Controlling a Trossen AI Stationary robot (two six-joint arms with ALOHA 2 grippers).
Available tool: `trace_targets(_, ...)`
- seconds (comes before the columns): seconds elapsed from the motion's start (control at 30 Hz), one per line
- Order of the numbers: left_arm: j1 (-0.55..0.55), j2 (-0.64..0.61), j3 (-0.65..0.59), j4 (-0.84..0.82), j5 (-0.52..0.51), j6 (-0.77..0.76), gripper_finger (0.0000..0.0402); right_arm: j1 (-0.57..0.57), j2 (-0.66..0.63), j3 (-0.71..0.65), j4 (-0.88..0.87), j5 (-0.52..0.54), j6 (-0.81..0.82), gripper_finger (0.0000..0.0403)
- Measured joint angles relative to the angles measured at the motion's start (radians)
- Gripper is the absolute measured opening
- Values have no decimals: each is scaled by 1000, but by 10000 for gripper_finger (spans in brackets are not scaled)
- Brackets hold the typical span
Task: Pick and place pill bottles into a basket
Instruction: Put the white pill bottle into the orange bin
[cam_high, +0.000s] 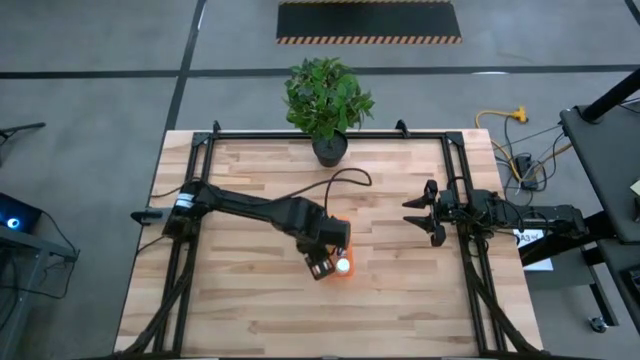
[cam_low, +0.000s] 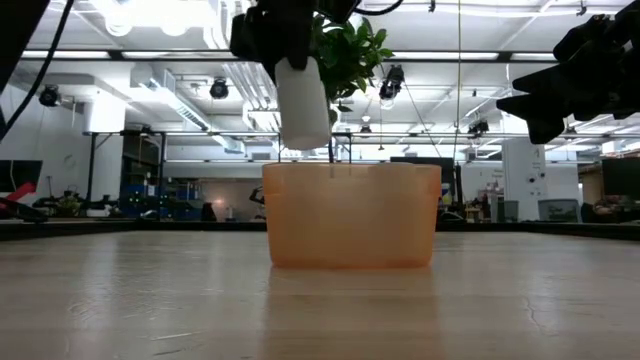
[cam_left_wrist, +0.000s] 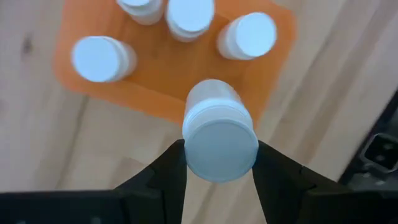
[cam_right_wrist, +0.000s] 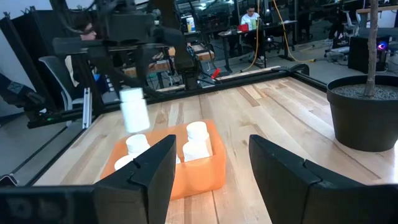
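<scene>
Orange plastic marked the basket (cam_right_wrist: 168, 165), which sat near the middle of the wooden table (cam_high: 250, 300). The left gripper (cam_left_wrist: 217, 168) hung above the basket's edge, its fingers (cam_left_wrist: 163, 171) pinching a white bottle (cam_left_wrist: 219, 134) by the cap, the bottle clear of the basket. Four more bottles (cam_left_wrist: 99, 58) stood upright inside the basket. The right gripper (cam_right_wrist: 208, 165) waited well apart at the table's right side, its fingers spread and holding nothing. A potted plant (cam_high: 326, 105) stood at the far edge.
</scene>
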Motion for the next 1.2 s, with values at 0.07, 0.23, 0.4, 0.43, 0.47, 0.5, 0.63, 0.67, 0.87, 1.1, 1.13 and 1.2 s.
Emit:
trace_targets(0.07, 10, 0, 3, -11, -8, 50, 138, 0, 0, 0, 0, 0, 0, 192)
trace_targets(0.23, 31, 0, 3, -36, -18, 131, 138, 0, 0, 0, 0, 0, 0, 192)
trace_targets(0.4, 37, 0, -3, -41, -52, 193, 138, 0, 0, 0, 0, 0, 0, 192)
trace_targets(0.43, 38, 0, -5, -41, -64, 197, 138, 0, 0, 0, 0, 0, 0, 192)
trace_targets(0.47, 39, 0, -7, -40, -76, 202, 138, 0, 0, 0, 0, 0, 0, 192)
trace_targets(0.5, 41, 0, -8, -40, -82, 214, 138, 0, 0, 0, 0, 0, 0, 192)
trace_targets(0.63, 52, 11, -11, -39, -90, 242, 138, 0, 0, 0, 0, 0, 0, 192)
trace_targets(0.67, 53, 15, -13, -39, -89, 242, 138, 0, 0, 0, 0, 0, 0, 192)
trace_targets(0.87, 60, 36, -36, -33, -92, 251, 138, 0, 0, 0, 0, 0, 0, 192)
trace_targets(1.1, 64, 74, -38, 19, -87, 281, 138, 0, 0, 0, 0, 0, 0, 192)
trace_targets(1.13, 66, 80, -38, 24, -87, 281, 138, 0, 0, 0, 0, 0, 0, 192)
trace_targets(1.2, 67, 97, -39, 26, -88, 281, 138, 0, 0, 0, 0, 0, 0, 192)
